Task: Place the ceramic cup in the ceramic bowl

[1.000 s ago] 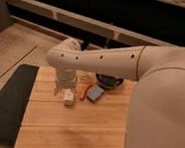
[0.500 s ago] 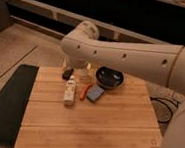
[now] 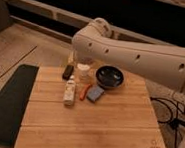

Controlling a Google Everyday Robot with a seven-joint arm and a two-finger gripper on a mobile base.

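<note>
Where the white arm reached in from the right above the back of the wooden table, the gripper hung below its bend, just over the ceramic cup. The claw was partly open; whether it had hold of anything could not be told. The cup stood upright near the table's back edge, just left of the ceramic bowl; whether the two touched was unclear. A small dark object lay just left of the cup. In front of the cup stood a slim pale bottle. To the bottle's right were an orange piece and a blue block, the block close before the bowl. A dark mat lay along the table's left side, and a black cable trailed on the floor to the right.
</note>
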